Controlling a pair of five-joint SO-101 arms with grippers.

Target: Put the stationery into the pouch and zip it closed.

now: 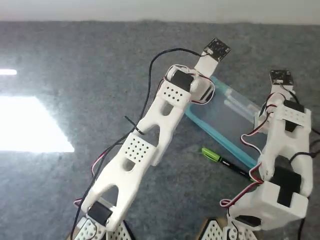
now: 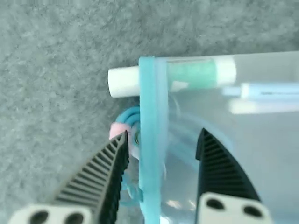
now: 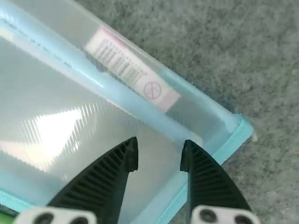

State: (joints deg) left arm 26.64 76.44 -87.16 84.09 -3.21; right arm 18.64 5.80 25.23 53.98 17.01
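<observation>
- The left gripper (image 2: 163,135) is spread wide and holds nothing. Its jaws stand on either side of the blue-trimmed end of the pouch (image 2: 261,154), one over the grey table and one over the clear plastic.
- Right by the fingertip on the table side is a small pink tab (image 2: 117,130) with a loop of blue cord, lying against the pouch's blue edge.
- Just past the jaws, a white stick (image 2: 187,74) with a green label lies inside the pouch. Its white end pokes out past the blue edge onto the table.
- Beside that stick, a pale blue pen (image 2: 266,91) shows through the plastic.
- The right gripper (image 3: 160,142) is only narrowly parted and grips nothing. It hangs over the clear face of the pouch (image 3: 70,121), near a blue-edged corner.
- Beyond its jaws, a flat white printed label (image 3: 131,70) lies along the pouch's far long edge.
- From above, the pouch (image 1: 225,117) lies slantwise on the table (image 1: 75,50), with the left arm (image 1: 165,107) over its far end and the right arm (image 1: 282,145) over its near end.
- A green pen (image 1: 212,155) lies outside the pouch on the table, just beside its near long edge. Its dark end runs under the right arm.
- A bright patch of glare (image 1: 30,125) sits on the table, well apart from the arms.
</observation>
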